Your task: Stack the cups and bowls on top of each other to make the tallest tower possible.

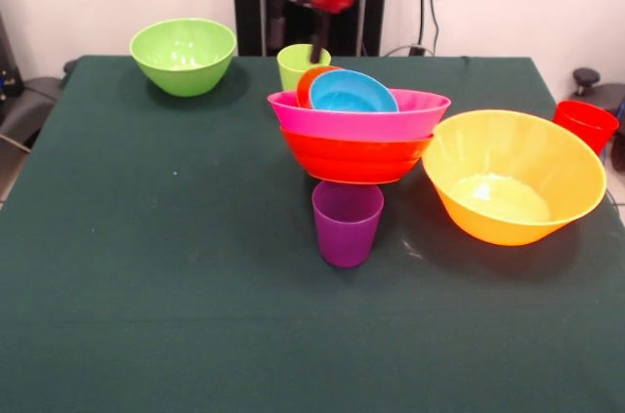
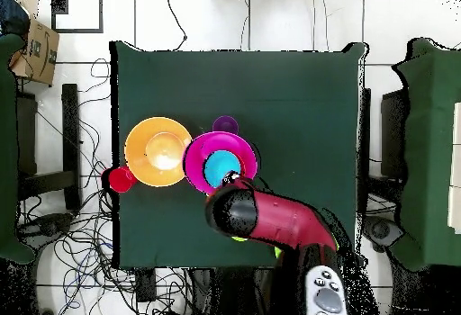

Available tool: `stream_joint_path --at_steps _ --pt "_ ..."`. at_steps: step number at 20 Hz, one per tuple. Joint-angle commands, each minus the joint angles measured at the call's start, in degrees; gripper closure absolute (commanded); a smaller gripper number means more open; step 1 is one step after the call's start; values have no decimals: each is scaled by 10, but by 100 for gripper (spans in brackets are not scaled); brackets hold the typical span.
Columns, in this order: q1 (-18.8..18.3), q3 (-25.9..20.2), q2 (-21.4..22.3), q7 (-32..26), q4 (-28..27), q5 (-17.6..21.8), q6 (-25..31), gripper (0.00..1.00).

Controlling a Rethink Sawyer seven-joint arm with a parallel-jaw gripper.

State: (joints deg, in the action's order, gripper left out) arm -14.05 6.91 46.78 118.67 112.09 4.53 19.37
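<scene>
The tower stands mid-table: a pink bowl point(image 1: 363, 118) point(image 2: 202, 160) nested on a red-orange bowl point(image 1: 355, 159). Inside it lie a blue bowl point(image 1: 354, 94) point(image 2: 221, 167) and, tilted on edge behind that, a small orange-red bowl point(image 1: 311, 83). My gripper point(image 1: 314, 54) point(image 2: 232, 180) hangs right over the orange-red bowl, at the pink bowl's far rim. A purple cup point(image 1: 346, 223) point(image 2: 225, 124) stands just in front of the tower. A lime green cup point(image 1: 301, 63) stands behind it. A red cup point(image 1: 586, 124) point(image 2: 120, 179) sits at the right table edge.
A large orange bowl point(image 1: 513, 179) point(image 2: 159, 152) stands right of the tower, close to it. One lime green bowl point(image 1: 183, 55) sits at the far left corner. The arm point(image 2: 270, 220) covers much of the robot's side of the table in the overhead view.
</scene>
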Motion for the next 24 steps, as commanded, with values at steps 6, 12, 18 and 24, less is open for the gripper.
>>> stream_joint_path --at_steps 6,12,18,24 --pt "-86 -65 -11 -45 35 92 -1 0" --pt "-107 -76 -11 -48 34 115 7 0" --pt "-122 -57 -65 -30 29 168 -49 0" --pt "-150 -59 -120 -6 35 199 -93 0"
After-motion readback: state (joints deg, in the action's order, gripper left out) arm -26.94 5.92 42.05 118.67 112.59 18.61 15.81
